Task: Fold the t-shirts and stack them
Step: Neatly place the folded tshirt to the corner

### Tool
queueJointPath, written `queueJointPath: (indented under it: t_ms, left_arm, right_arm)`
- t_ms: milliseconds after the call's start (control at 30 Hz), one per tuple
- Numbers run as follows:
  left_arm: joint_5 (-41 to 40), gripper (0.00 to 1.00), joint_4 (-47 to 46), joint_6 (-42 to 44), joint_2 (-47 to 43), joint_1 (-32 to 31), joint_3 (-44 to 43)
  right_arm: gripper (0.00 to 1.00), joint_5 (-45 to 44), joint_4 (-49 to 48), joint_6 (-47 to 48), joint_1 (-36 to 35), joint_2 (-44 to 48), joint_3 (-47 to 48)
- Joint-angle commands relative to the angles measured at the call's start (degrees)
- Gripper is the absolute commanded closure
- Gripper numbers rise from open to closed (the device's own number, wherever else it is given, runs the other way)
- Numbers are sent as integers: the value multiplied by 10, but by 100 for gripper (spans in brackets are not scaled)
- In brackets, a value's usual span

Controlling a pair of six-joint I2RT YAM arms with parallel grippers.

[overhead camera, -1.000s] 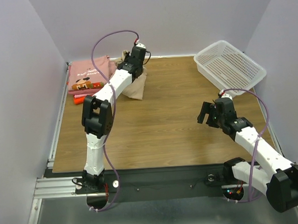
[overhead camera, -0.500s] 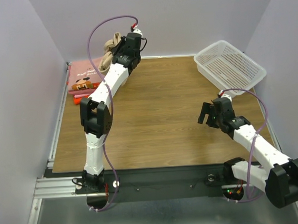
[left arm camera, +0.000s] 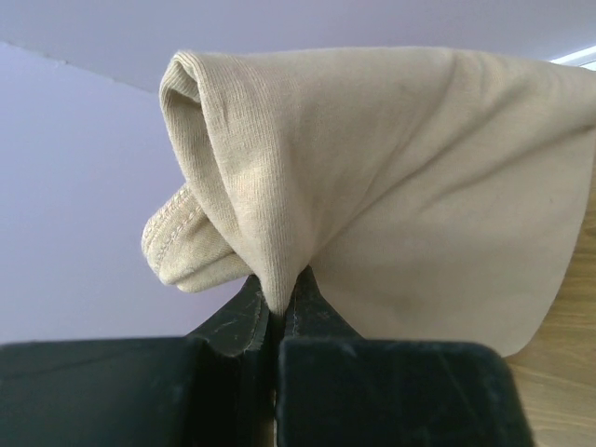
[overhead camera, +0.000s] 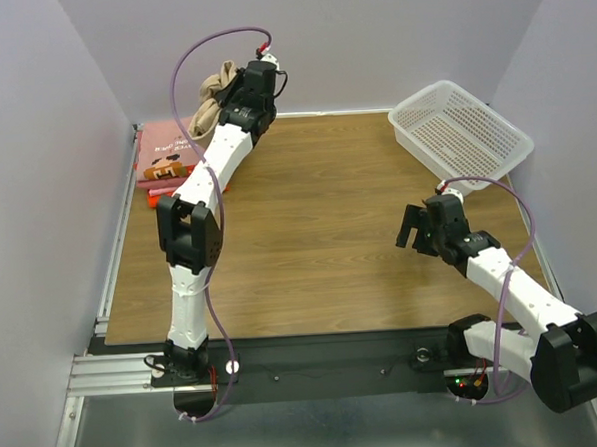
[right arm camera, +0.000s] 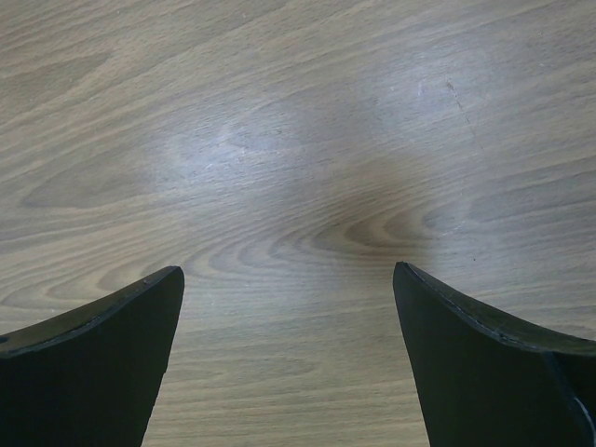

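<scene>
Left gripper (left arm camera: 279, 300) has raised the tan t-shirt (overhead camera: 210, 96) off the table (overhead camera: 320, 252), now bunched aloft by the pink t-shirt stack (overhead camera: 164, 148), jaws pinched on one fold; cloth limp, light, likely better taken at shoulders; right gripper (right arm camera: 287, 275) spread, empty.

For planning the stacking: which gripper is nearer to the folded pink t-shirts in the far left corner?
Left. The left gripper, shut on the tan t-shirt, is raised beside the pink t-shirts; the right gripper, open, is far across the table.

Tan tee (overhead camera: 212, 95) bunched aloft; pink tees (overhead camera: 162, 146) stacked far-left.
</scene>
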State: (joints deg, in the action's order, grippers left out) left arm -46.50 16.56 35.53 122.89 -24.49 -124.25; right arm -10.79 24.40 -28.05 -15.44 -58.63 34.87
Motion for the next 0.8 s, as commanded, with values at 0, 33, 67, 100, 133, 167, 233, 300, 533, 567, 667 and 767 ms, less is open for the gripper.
queueJointPath:
  t_ms: [0,33,67,100,133,167,233,300,533,567,667,767]
  left_arm:
    - [-5,100,-21,6,-62,16,-50]
    - [-2,100,-18,7,-65,16,-51]
    - [-3,100,-16,8,-67,16,-49]
    - [-1,100,-15,8,-70,16,-47]
    - [2,100,-10,5,-75,16,-43]
    - [3,100,-7,5,-78,16,-40]
    - [4,100,-3,1,-88,16,-35]
    - [6,100,2,-5,-102,16,-32]
    - [47,100,19,-21,-156,16,-7]
    - [52,100,16,-21,-159,16,2]
    - [57,100,19,-24,-164,16,10]
    - [57,100,25,-17,-158,16,23]
  right_arm:
    - [0,-18,-18,3,-1,-5,20]
    - [0,-21,-18,3,-1,-10,20]
    - [0,-21,-19,3,-1,-14,21]
    - [0,-22,-19,3,-1,-17,21]
    - [0,-20,-19,1,-1,-23,23]
    - [0,-20,-19,1,-1,-25,23]
    - [0,-18,-20,1,-1,-29,23]
    - [0,-18,-21,-3,-1,-32,23]
    - [0,-7,-27,-10,-1,-45,22]
    - [0,-3,-27,-10,-1,-45,21]
    - [0,-1,-27,-11,-1,-42,20]
    - [0,-10,-27,-12,-1,-40,18]
